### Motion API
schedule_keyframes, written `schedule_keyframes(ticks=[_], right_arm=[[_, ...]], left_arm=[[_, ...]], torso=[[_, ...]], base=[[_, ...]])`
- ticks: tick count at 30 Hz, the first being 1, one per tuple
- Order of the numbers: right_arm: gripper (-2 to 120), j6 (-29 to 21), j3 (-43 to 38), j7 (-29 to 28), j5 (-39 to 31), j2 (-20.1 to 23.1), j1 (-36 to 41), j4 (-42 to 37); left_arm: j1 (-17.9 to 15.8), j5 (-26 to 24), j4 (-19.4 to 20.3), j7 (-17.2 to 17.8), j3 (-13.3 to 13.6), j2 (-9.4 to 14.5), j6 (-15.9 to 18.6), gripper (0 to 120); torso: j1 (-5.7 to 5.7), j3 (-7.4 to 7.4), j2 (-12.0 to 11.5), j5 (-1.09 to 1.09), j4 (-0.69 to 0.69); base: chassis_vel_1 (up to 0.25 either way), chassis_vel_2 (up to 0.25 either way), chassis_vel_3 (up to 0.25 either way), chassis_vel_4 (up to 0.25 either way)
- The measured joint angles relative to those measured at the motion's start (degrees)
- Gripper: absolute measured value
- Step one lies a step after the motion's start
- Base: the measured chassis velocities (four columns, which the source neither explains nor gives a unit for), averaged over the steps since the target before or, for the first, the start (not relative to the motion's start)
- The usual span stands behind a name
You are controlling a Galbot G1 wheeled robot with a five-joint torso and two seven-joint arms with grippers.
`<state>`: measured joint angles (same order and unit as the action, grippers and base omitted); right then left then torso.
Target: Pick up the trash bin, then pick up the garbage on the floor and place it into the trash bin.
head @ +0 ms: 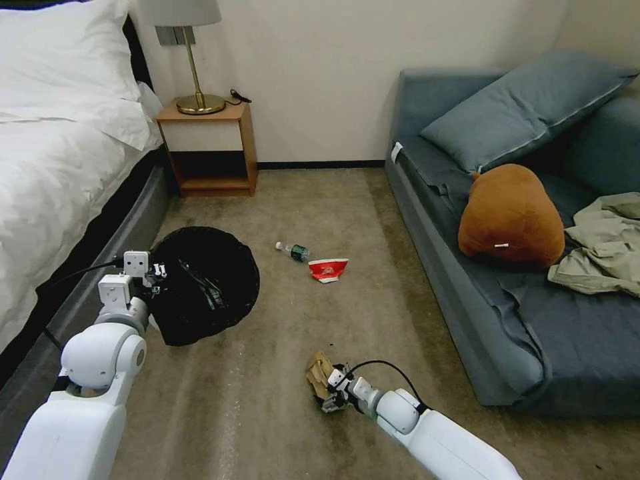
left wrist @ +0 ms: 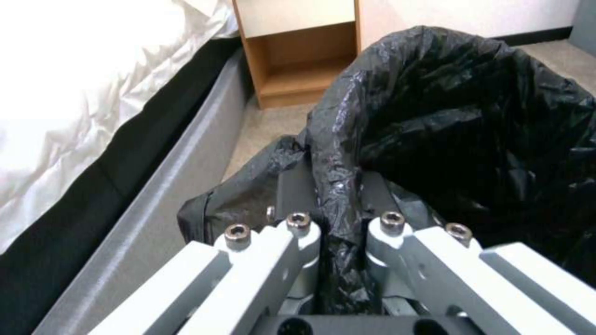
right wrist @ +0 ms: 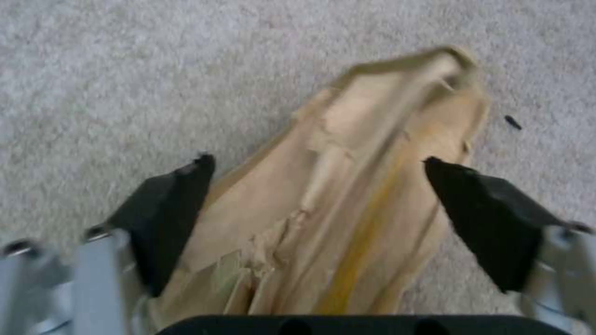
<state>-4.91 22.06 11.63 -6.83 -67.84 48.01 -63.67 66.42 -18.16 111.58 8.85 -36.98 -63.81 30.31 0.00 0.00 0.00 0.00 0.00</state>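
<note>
The trash bin (head: 223,303), lined with a crinkly black bag (left wrist: 472,116), is beside the bed with its mouth tipped toward me. My left gripper (head: 157,272) (left wrist: 338,200) is shut on the fold of bag at its rim. Something long and flat lies inside the bin. My right gripper (head: 328,393) (right wrist: 316,162) is low over the carpet and open. Its black fingers (right wrist: 167,214) stand on either side of the crumpled tan paper (head: 318,370) (right wrist: 348,186). A small clear bottle (head: 293,251) and a crushed red-and-white carton (head: 327,269) lie on the floor farther ahead.
A white bed (head: 60,173) runs along the left, and a wooden nightstand (head: 210,150) with a lamp stands at the wall. On the right, a blue sofa (head: 467,300) holds a pillow, a brown plush (head: 510,217) and an olive garment (head: 603,247). Open carpet lies between.
</note>
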Motion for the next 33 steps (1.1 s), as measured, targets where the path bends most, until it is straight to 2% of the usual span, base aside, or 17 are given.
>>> schedule_keyframes(ticks=[2,4,6,8,10,12,16,19,20,21,22,23,33], right_arm=[[79,0.2,-0.1,0.3,0.1,0.1,0.1,0.1],[67,0.6,-0.3,1.2,0.3,0.3,0.4,0.2],[64,0.7,-0.4,1.4,0.4,0.3,0.6,0.2],[54,0.8,-0.6,1.5,0.6,0.5,0.7,0.2],[51,0.8,-0.7,1.6,0.6,0.6,0.7,0.2],[39,0.9,-0.8,1.7,0.6,0.8,0.8,0.1],[30,0.9,-1.0,1.7,0.6,1.0,0.8,0.0],[14,1.3,-1.2,1.7,0.6,1.6,0.8,-0.2],[14,1.3,-1.2,1.7,0.6,1.6,0.8,-0.2],[6,1.4,-1.5,1.7,0.6,2.2,0.7,-0.3],[6,1.4,-1.5,1.7,0.6,2.2,0.7,-0.3],[0,1.7,-1.9,1.8,0.6,2.8,0.5,-0.4],[0,3.4,-4.1,2.0,1.0,4.1,-0.8,0.0]], left_arm=[[0.1,0.0,0.1,0.0,0.0,0.0,0.0,4],[0.3,0.0,0.2,0.0,0.0,-0.1,-0.1,4],[0.3,0.1,0.3,0.0,0.0,-0.1,-0.1,4],[0.4,0.1,0.3,0.0,0.0,-0.1,-0.2,4],[0.4,0.1,0.3,0.0,0.0,-0.1,-0.2,4],[0.4,0.1,0.3,-0.1,-0.1,-0.1,-0.2,4],[0.4,0.1,0.3,-0.1,-0.1,-0.1,-0.2,4],[0.8,0.2,0.4,-0.1,0.0,-0.2,-0.3,4],[0.8,0.2,0.4,-0.1,0.0,-0.2,-0.3,4],[1.0,0.2,0.5,-0.2,-0.2,-0.3,-0.4,4],[1.0,0.2,0.5,-0.2,-0.2,-0.3,-0.4,4],[1.1,0.2,0.6,-0.2,-0.4,-0.3,-0.5,4],[1.8,1.1,0.6,-0.6,-0.5,-0.8,-1.3,4]], torso=[[0.00,0.00,0.0,0.00,0.00],[0.00,0.00,0.0,0.00,-0.01],[0.00,0.00,0.0,0.00,0.00],[0.00,0.00,0.0,0.00,0.00],[0.00,0.00,0.0,0.00,0.00],[0.00,0.00,0.0,0.00,0.00],[0.00,0.00,0.0,0.00,-0.01],[0.00,0.00,0.0,0.00,0.00],[0.00,0.00,0.0,0.00,0.00],[0.00,0.00,0.0,0.01,0.00],[0.00,0.00,0.0,0.01,0.00],[0.00,0.00,0.0,0.00,0.00],[0.00,0.00,0.0,0.00,-0.01]], base=[[0.000,0.000,0.000,0.000],[0.000,0.000,0.000,0.000],[0.000,0.000,0.000,0.000],[0.000,0.000,0.000,0.000],[0.000,0.000,0.000,0.000],[0.000,0.000,0.000,0.000],[0.000,0.000,0.000,0.000],[0.000,0.000,0.000,0.000],[0.000,0.000,0.000,0.000],[0.000,0.000,0.000,0.000],[0.000,0.000,0.000,0.000],[0.000,0.000,0.000,0.000],[0.000,0.000,0.000,0.000]])
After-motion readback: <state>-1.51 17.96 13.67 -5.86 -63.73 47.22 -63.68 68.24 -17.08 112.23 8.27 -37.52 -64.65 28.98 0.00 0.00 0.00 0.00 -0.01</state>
